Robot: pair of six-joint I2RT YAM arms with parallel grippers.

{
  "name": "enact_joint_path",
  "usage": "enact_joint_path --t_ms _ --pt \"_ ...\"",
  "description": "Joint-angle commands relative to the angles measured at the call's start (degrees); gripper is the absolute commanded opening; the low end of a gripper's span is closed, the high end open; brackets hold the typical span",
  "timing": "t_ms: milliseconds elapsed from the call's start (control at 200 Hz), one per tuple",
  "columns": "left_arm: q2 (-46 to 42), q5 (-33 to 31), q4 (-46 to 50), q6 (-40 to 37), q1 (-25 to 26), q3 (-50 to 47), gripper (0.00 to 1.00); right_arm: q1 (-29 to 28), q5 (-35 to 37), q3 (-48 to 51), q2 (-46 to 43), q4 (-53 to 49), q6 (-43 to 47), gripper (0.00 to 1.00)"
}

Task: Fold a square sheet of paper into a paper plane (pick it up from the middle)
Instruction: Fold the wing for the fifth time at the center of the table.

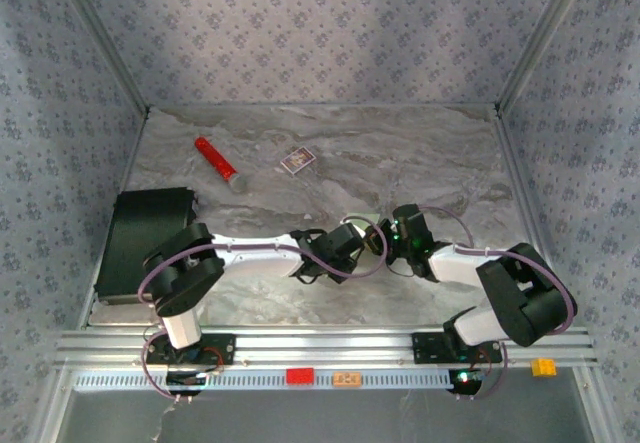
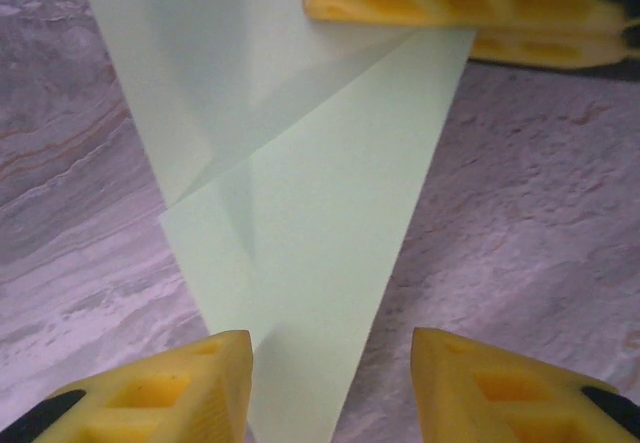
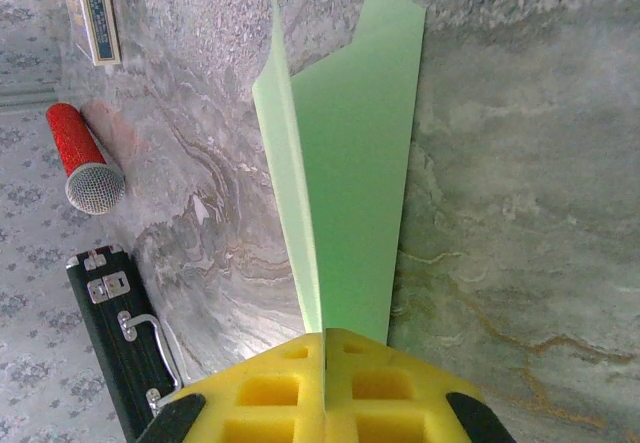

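Observation:
The pale green paper [image 2: 300,213] is folded into a long narrow pointed shape with diagonal creases. In the left wrist view its narrow end runs down between my left gripper's [image 2: 330,348] yellow fingers [image 2: 200,383], which stand part open, without pinching it. My right gripper [image 3: 325,338] is shut on the paper [image 3: 345,183], which rises from the pads as two layers with a centre ridge. The right gripper's fingers [image 2: 450,3] hold the paper's wide end at the top of the left wrist view. In the top view both grippers, left [image 1: 350,243] and right [image 1: 398,225], meet at mid-table.
A red cylinder with a mesh tip [image 1: 216,161] [image 3: 85,158] lies at the back left. A small purple-and-white card box [image 1: 297,160] [image 3: 95,8] sits beside it. A black case [image 1: 145,243] [image 3: 115,318] occupies the left edge. Patterned walls enclose the marbled table [image 1: 420,163].

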State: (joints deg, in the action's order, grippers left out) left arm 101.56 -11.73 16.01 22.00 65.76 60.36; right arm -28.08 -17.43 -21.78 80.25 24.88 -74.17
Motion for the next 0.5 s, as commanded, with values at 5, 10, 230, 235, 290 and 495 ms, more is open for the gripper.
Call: enact_joint_path --t_ms 5,10,230,235,290,495 --pt "1.2 -2.5 2.4 -1.5 0.7 2.1 0.42 -0.1 0.4 -0.5 -1.0 -0.6 -0.7 0.03" --pt "1.2 -2.4 2.4 -1.5 0.7 2.1 0.43 -0.1 0.3 -0.5 -1.0 -0.6 -0.7 0.03" --pt "2.1 -2.0 2.2 -1.9 1.6 2.9 0.43 0.1 0.2 -0.3 -1.1 -0.1 -0.9 0.03" --pt "2.1 -2.0 2.3 -1.9 1.6 3.0 0.43 0.1 0.3 -0.3 -1.1 -0.1 -0.9 0.03" --pt "2.4 -2.1 2.3 -1.9 1.8 3.3 0.43 0.1 0.3 -0.1 -1.2 -0.1 -1.0 0.03" --pt "3.8 -3.6 2.8 -1.3 2.0 4.0 0.41 0.2 0.3 0.0 -1.1 -0.1 -1.1 0.03"
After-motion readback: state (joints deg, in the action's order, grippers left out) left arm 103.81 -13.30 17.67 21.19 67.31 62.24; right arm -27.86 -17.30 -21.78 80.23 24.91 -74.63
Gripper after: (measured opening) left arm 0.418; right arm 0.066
